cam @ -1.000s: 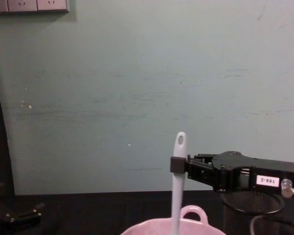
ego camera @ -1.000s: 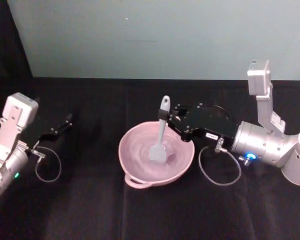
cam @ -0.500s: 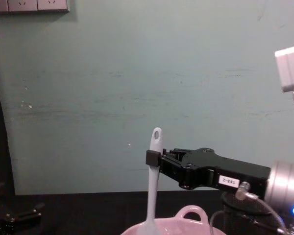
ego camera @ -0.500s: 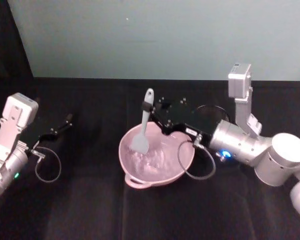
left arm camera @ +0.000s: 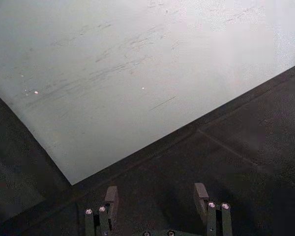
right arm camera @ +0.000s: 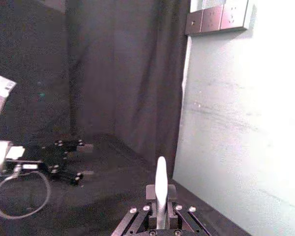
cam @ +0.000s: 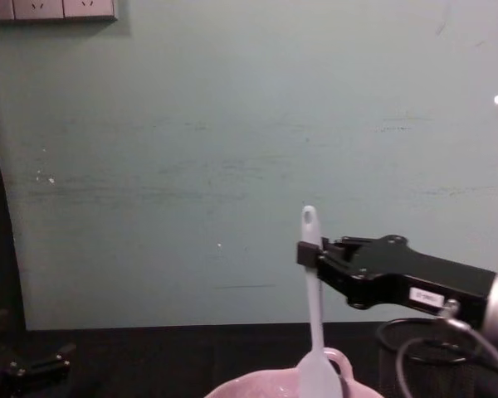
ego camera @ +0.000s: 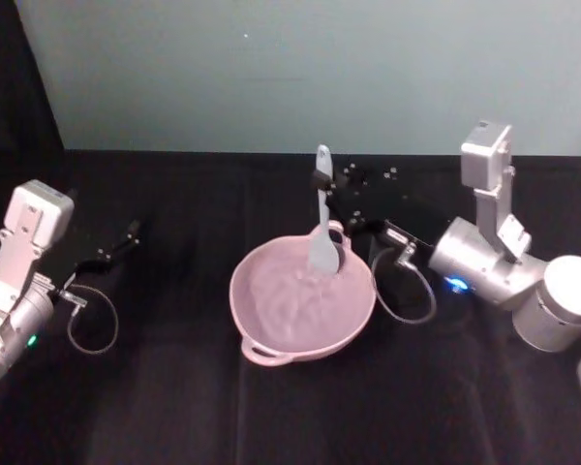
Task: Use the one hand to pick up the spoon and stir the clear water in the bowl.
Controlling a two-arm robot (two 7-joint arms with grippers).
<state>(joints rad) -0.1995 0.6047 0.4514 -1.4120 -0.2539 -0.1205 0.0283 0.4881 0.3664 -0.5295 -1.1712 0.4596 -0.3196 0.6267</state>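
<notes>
The pale pink bowl [ego camera: 290, 310] sits mid-table with rippled clear water in it. The white spoon [ego camera: 322, 228] stands nearly upright, its scoop dipped in at the bowl's far side and its holed handle end pointing up. My right gripper [ego camera: 321, 181] reaches in from the right and is shut on the spoon's upper handle. The chest view shows the spoon [cam: 313, 307] pinched by the right gripper [cam: 305, 253] above the bowl's rim [cam: 257, 388]. In the right wrist view the spoon handle [right arm camera: 161, 182] rises between the fingers. My left gripper [ego camera: 116, 244] rests open at the far left.
A black cloth [ego camera: 174, 407] covers the table under a pale green wall [ego camera: 271, 77]. A black wire-mesh cup [cam: 388, 352] stands behind the right arm. A cable loop [ego camera: 407, 291] hangs from the right wrist beside the bowl. The left gripper [left arm camera: 156, 196] faces the wall.
The right gripper has carried the spoon to the bowl's far side, stirring the water. The left arm has not moved.
</notes>
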